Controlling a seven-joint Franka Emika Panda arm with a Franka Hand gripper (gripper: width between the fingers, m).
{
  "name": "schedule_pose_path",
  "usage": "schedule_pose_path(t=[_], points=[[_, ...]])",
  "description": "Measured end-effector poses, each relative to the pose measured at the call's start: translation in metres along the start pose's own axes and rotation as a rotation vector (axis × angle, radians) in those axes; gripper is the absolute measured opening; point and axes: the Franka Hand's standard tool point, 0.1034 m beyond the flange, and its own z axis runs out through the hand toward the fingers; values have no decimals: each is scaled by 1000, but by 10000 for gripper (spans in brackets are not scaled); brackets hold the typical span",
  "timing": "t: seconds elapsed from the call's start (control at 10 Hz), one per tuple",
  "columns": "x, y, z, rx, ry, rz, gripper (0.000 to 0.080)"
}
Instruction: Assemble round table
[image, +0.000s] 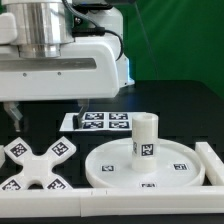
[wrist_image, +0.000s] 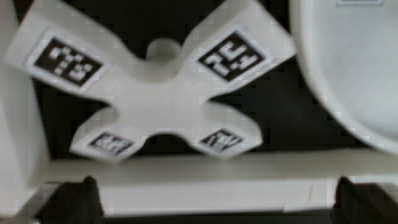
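1. Round table disc (image: 115, 160) lay on black tabletop (image: 45, 132), post (image: 146, 135) upright at its centre.
2. Gripper (image: 46, 112), spread wide and empty, hung above cross-shaped part (image: 35, 165) at exterior view's left of disc.
3. Green backdrop (image: 180, 40) stood behind disc.

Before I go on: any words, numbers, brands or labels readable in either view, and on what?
No readable text in either view.
Only black-white square tags, patterns without letters or digits: on the cross-shaped part, the disc, the post and the marker board.
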Motion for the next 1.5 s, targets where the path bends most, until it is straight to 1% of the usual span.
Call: schedule_pose_path(t=[0.1,0.2,0.3,0.4,0.5,0.8,0.9,1.0,1.1,1.2,1.3,1.4,1.5], points=[[4,2,2,-3,1,0,649],[3,10,7,-23,-35,-19,649],[13,20,6,-40,-73,-33,649],[26,28,7,-60,-73,-33,649],[29,31,13,-66,-75,-29,649],[29,30,12,-65,-75,-31,649],[26,29,13,-59,-98,-27,649],[22,26,16,-38,-178,-19,649],[27,25,18,-39,-194,-21,649],[22,21,19,-25,-277,-9,649],[21,19,19,-17,-370,-3,649],[28,20,21,-21,-374,-7,649],[28,20,22,-21,-374,-7,649]])
